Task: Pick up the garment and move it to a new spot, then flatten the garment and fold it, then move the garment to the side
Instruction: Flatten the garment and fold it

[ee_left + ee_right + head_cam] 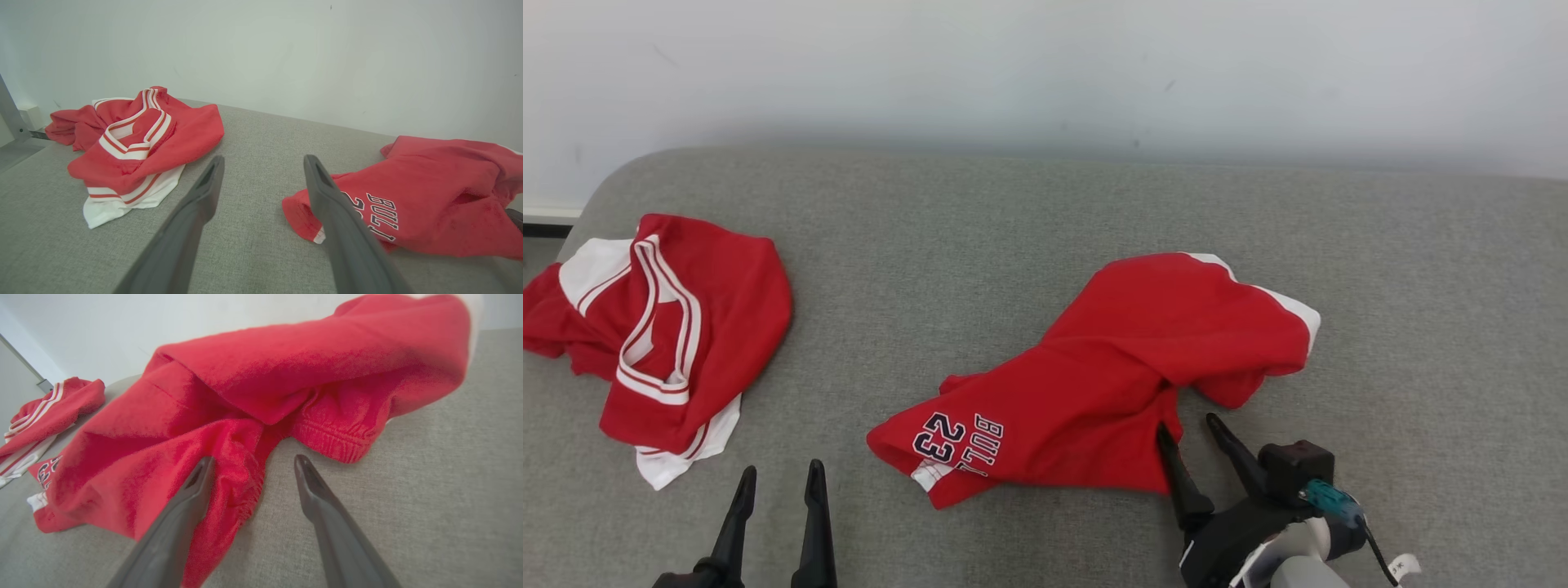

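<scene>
Lying crumpled near the middle of the grey cushion (pixel 1013 220), the red garment (pixel 1111 376) is seen with its "23" print toward the cushion's front edge. The right gripper (pixel 1187 425) is held open at the cushion's front right, one finger against the garment's hem and the other over bare cushion; nothing is gripped. The left gripper (pixel 781 469) is parted and empty over the cushion's front left. A second red-and-white garment (pixel 686 327) is heaped at the cushion's left end.
</scene>
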{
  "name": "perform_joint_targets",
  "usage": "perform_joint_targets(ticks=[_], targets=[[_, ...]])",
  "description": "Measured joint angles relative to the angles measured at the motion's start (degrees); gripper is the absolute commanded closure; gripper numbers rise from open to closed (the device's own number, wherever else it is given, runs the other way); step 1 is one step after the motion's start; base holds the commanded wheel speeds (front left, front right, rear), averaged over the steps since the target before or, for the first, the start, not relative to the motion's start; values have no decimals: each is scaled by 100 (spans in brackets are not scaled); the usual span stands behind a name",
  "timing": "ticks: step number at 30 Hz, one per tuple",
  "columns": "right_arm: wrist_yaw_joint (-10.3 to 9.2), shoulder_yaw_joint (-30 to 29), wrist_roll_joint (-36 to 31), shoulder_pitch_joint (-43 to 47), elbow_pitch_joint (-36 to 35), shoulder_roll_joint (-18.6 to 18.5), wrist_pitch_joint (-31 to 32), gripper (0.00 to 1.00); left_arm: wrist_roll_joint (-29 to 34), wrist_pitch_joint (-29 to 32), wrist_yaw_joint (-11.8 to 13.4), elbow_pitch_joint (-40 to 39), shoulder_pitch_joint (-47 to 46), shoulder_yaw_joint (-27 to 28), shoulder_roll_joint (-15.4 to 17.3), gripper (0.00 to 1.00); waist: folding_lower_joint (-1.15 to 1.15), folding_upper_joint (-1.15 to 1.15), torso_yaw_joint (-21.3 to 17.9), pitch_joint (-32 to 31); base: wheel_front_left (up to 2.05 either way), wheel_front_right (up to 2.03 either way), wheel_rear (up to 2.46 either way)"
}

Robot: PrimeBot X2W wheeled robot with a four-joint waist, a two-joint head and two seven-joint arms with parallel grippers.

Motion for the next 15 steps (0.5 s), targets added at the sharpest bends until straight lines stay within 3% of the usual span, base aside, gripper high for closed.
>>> perform_joint_targets(ticks=[5, 6, 7, 8, 15], targets=[[0, 323, 246, -269, 689, 2, 1, 0, 0, 0, 0, 25, -22, -25, 1, 0, 0, 0, 118, 27, 0, 0, 0], [0, 408, 316, -327, 816, 2, 0, 52, 0, 0, -1, 32, -23, -35, 1, 0, 0, 0, 144, 29, 0, 0, 0], [0, 487, 383, -389, 929, 2, 0, 79, -1, 0, -1, 40, -25, -37, 1, 0, 0, 0, 164, 29, 0, 0, 0], [0, 552, 430, -459, 1031, 3, 0, 100, -4, 0, -2, 44, -25, -41, 0, 0, 0, 0, 179, 28, 0, 0, 0], [0, 378, 222, -608, 1145, 3, 1, 100, -59, 0, -4, 77, -10, -1, 0, 0, 0, 0, 95, 2, 0, 0, 0]])
